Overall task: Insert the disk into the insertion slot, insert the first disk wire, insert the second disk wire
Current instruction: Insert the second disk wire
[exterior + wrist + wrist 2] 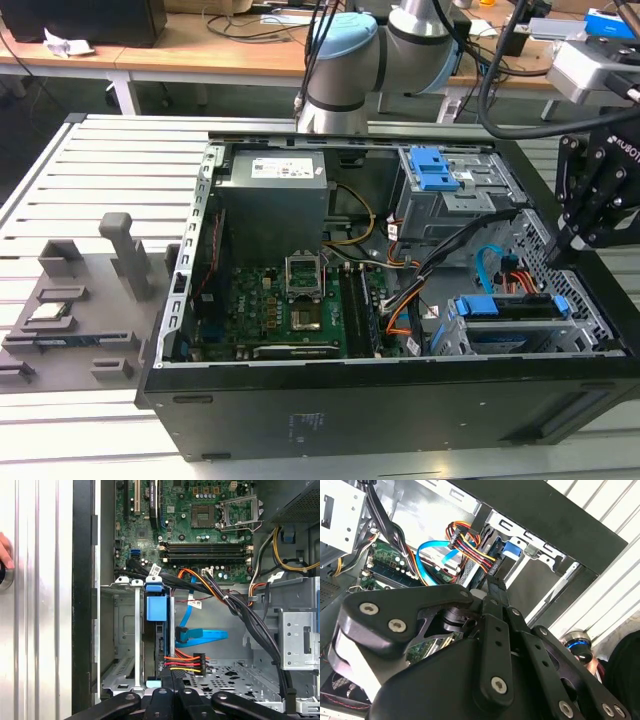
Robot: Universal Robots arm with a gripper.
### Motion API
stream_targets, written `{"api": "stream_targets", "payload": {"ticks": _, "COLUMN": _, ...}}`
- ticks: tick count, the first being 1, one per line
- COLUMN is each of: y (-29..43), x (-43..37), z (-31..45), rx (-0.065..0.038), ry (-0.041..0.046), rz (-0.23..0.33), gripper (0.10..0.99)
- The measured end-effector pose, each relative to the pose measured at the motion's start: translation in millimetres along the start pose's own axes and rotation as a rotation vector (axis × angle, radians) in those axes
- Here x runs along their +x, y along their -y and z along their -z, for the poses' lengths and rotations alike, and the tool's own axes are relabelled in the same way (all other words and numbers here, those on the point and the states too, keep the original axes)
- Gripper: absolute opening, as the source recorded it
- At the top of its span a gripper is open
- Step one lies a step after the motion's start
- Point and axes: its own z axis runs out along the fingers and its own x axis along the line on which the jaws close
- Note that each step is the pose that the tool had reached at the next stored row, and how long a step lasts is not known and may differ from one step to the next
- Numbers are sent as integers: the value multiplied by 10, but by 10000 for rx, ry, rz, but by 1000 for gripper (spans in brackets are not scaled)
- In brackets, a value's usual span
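Blue-framed, the disk (156, 630) sits edge-on inside the insertion slot (131, 635) of the open computer case (380, 400). The tool (172, 677) hangs just beside the disk's rear end, pressed together above the red-yellow-black power connector (186, 662)

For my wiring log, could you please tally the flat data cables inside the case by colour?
Blue cable: 1
Orange cable: 0
Total: 1
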Motion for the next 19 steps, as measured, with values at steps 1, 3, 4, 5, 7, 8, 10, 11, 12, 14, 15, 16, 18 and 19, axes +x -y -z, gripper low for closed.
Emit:
{"api": "stream_targets", "payload": {"ticks": 1, "y": 0, "x": 0, "z": 0, "rx": 0, "ry": 1, "rz": 0, "gripper": 106}}
{"api": "stream_targets", "payload": {"ticks": 3, "y": 0, "x": 0, "z": 0, "rx": 0, "ry": 3, "rz": 0, "gripper": 173}}
{"api": "stream_targets", "payload": {"ticks": 4, "y": 0, "x": 0, "z": 0, "rx": 0, "ry": 4, "rz": 0, "gripper": 173}}
{"api": "stream_targets", "payload": {"ticks": 5, "y": -1, "x": 0, "z": 0, "rx": 0, "ry": 4, "rz": -1, "gripper": 239}}
{"api": "stream_targets", "payload": {"ticks": 7, "y": -21, "x": -37, "z": -5, "rx": 0, "ry": 3, "rz": -1, "gripper": 239}}
{"api": "stream_targets", "payload": {"ticks": 8, "y": -69, "x": -82, "z": -21, "rx": 0, "ry": 5, "rz": 1, "gripper": 239}}
{"api": "stream_targets", "payload": {"ticks": 10, "y": -216, "x": -114, "z": -62, "rx": 0, "ry": 4, "rz": 1, "gripper": 239}}
{"api": "stream_targets", "payload": {"ticks": 11, "y": -242, "x": -116, "z": -76, "rx": 0, "ry": -3, "rz": 0, "gripper": 239}}
{"api": "stream_targets", "payload": {"ticks": 12, "y": -344, "x": -122, "z": -142, "rx": 0, "ry": -37, "rz": -2, "gripper": 239}}
{"api": "stream_targets", "payload": {"ticks": 14, "y": -413, "x": -123, "z": -183, "rx": 1, "ry": -101, "rz": -4, "gripper": 239}}
{"api": "stream_targets", "payload": {"ticks": 15, "y": -413, "x": -124, "z": -184, "rx": 1, "ry": -106, "rz": -4, "gripper": 239}}
{"api": "stream_targets", "payload": {"ticks": 16, "y": -413, "x": -124, "z": -186, "rx": 1, "ry": -109, "rz": -4, "gripper": 161}}
{"api": "stream_targets", "payload": {"ticks": 18, "y": -414, "x": -85, "z": -191, "rx": 1, "ry": -114, "rz": -6, "gripper": 161}}
{"api": "stream_targets", "payload": {"ticks": 19, "y": -412, "x": -58, "z": -213, "rx": 1, "ry": -113, "rz": -5, "gripper": 161}}
